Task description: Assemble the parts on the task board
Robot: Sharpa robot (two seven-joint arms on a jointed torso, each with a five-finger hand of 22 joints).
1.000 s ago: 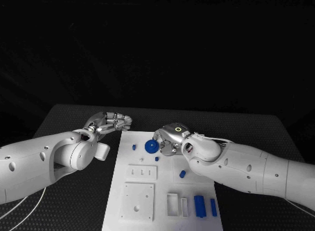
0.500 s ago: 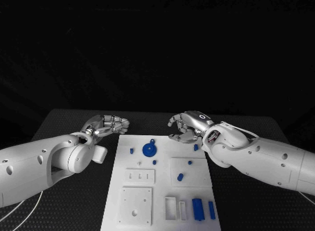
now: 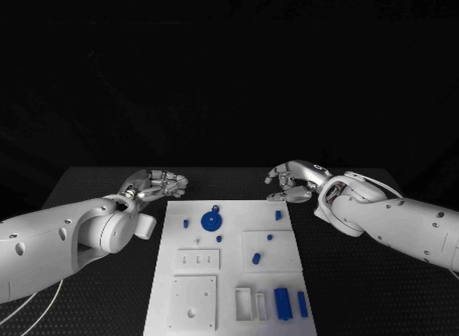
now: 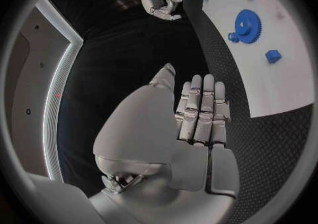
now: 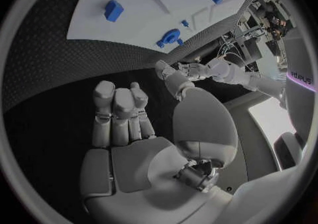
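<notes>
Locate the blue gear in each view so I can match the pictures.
Head view: blue gear lies on the task board's far left part.
Left wrist view: blue gear on the white board, beyond the fingers.
Right wrist view: blue gear near the board's edge.
Shared landmark: the white task board.

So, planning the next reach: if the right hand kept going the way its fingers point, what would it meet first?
Probably only bare table. The right hand sits past the white board's far right corner, fingers toward the left hand; nothing lies between, though depth is unclear.
</notes>
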